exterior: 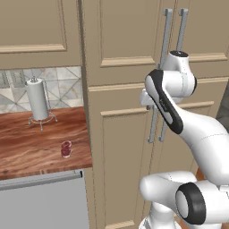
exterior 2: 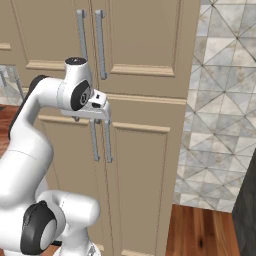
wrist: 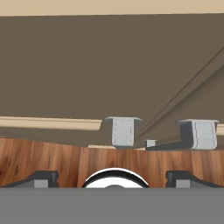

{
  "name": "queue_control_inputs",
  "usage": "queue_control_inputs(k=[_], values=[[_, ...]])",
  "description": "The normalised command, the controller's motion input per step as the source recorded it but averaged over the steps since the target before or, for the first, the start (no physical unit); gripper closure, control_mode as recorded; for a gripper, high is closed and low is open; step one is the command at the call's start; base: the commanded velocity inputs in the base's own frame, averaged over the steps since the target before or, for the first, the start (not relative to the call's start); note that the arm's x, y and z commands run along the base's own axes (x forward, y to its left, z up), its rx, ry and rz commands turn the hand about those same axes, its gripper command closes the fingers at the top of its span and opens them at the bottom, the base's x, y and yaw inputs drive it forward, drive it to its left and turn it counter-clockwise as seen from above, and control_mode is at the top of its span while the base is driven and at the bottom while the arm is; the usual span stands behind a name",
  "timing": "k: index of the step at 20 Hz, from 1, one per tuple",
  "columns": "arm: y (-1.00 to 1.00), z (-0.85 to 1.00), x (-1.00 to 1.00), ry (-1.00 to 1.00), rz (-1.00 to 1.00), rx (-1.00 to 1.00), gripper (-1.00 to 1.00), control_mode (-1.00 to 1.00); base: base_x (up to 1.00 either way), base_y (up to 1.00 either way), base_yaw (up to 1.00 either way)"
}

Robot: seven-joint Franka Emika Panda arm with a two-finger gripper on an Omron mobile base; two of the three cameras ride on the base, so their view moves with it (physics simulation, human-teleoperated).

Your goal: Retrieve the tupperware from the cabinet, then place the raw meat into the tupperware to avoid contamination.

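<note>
Gripper (wrist: 111,177): jaws wide, empty, poised before cabinet (exterior 2: 145,125) lower handles (wrist: 122,131). Centre on one bar before closing.

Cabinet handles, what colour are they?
Grey, on beige doors. The handles show best in the right base view.

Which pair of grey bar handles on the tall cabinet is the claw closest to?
The lower pair: the claw sits by their top ends, while the upper pair ends above it.
</note>
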Motion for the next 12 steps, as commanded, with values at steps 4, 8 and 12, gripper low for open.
queue_control_inputs(k=[4, 8, 12], values=[[0.0, 0.0, 0.0, 0.0, 0.0, 0.0, -1.0, -1.0, 0.0, 0.0, 0.0], [0.0, 0.0, 0.0, 0.0, 0.0, 0.0, -1.0, -1.0, 0.0, 0.0, 0.0], [0.0, 0.0, 0.0, 0.0, 0.0, 0.0, -1.0, -1.0, 0.0, 0.0, 0.0]])
